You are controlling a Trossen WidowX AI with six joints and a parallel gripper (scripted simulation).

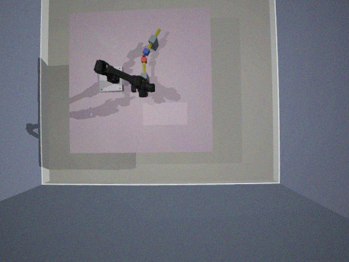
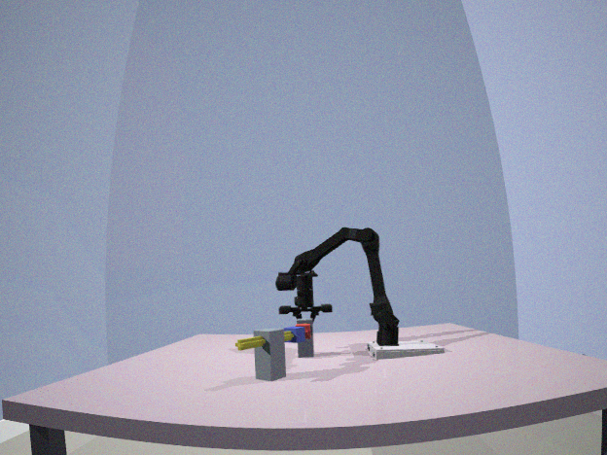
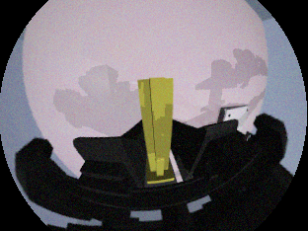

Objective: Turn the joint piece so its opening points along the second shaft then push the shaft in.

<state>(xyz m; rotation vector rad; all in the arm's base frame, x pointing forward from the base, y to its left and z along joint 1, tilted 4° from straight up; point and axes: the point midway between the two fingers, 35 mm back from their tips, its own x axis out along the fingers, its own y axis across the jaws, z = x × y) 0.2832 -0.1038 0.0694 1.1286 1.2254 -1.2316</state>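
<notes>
The first yellow shaft (image 1: pixel 158 31) (image 2: pixel 250 342) passes through its grey block (image 1: pixel 152 38) (image 2: pixel 269 357). A blue hinge part (image 1: pixel 146 51) (image 2: pixel 295 334) is on its inner end, with the red joint piece (image 1: pixel 144 59) (image 2: pixel 307 332) beyond. The red piece appears lined up with the second yellow shaft (image 1: pixel 144 67) (image 3: pixel 162 101), whose near end meets it. How deep the shaft sits inside is hidden. The second grey block (image 1: pixel 144 75) (image 2: pixel 305 348) carries that shaft. My gripper (image 2: pixel 305 318) (image 3: pixel 154 119) is shut on the second shaft, close behind this block on the side away from the joint.
The white robot base plate (image 1: pixel 110 85) (image 2: pixel 409 350) (image 3: pixel 235 114) stands left of the second block in the overhead view. The arm reaches over from it. The pink table (image 1: pixel 107 135) (image 2: pixel 416 392) carries everything, and a paler rectangle (image 1: pixel 164 113) lies beyond the gripper.
</notes>
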